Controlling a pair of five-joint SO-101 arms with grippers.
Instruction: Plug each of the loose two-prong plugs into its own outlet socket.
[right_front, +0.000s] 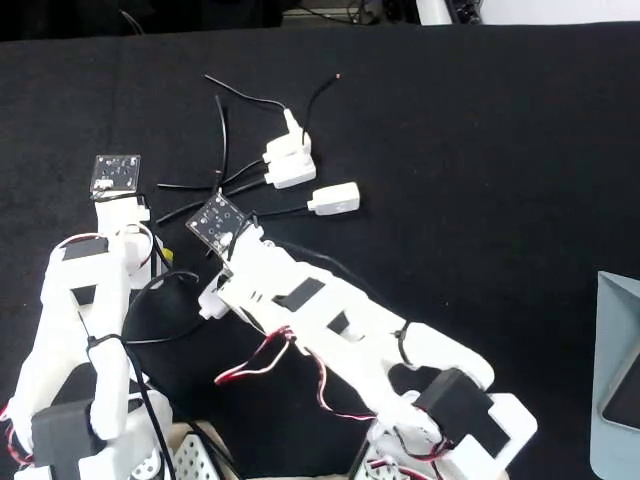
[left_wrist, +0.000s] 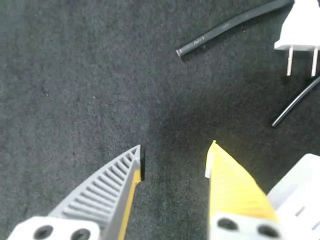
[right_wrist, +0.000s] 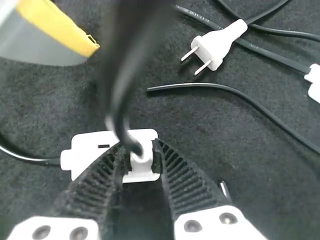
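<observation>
My right gripper (right_wrist: 137, 150) is shut on a white plug (right_wrist: 141, 161) that sits in a white outlet socket block (right_wrist: 95, 150) on the black cloth; its black cable (right_wrist: 122, 75) rises toward the camera. A loose two-prong plug (right_wrist: 216, 46) lies beyond it, prongs bare. In the high view the right arm (right_front: 330, 315) stretches to the centre left, short of three white plug pieces (right_front: 292, 165) on black cables. My left gripper (left_wrist: 175, 155) hangs open over bare cloth, with the same loose two-prong plug (left_wrist: 300, 30) off to its side. Its yellow finger (right_wrist: 60, 22) shows close to the socket block.
Loose black cables (right_front: 225, 130) sprawl across the cloth behind the plugs. A cut cable end (left_wrist: 182, 51) lies near the left gripper. A grey tray (right_front: 618, 380) stands at the right edge. The left arm (right_front: 85, 300) stands close beside the right arm.
</observation>
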